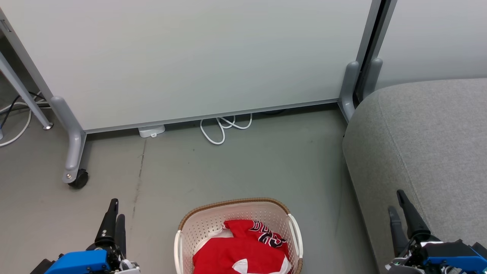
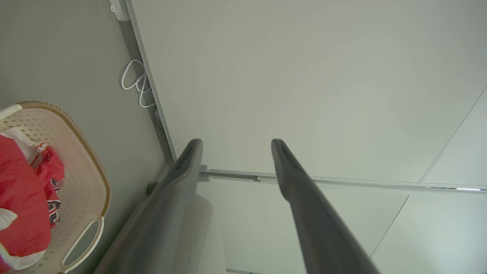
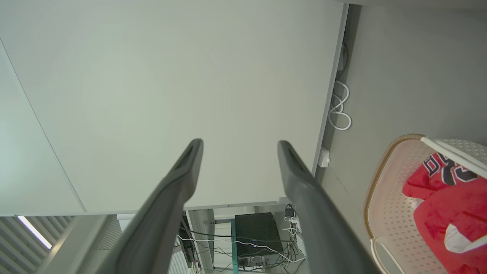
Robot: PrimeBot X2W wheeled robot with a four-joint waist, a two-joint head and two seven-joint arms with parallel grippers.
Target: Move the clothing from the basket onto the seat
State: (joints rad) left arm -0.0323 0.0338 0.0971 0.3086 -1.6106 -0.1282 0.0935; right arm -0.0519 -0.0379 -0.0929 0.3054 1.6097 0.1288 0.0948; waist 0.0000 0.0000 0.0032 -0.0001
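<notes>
Currently both jaws stand released and empty, flanking the basket holding red clothing beside the seat.

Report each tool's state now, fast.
Left tool: open, fingers apart, holding nothing.
Right tool: open, fingers apart, holding nothing.

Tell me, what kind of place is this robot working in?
Probably an office or lab, not a home: a pale partition panel standing on a castor foot, a black computer box among tangled cables, and a bare grey floor with a loose white cable.
</notes>
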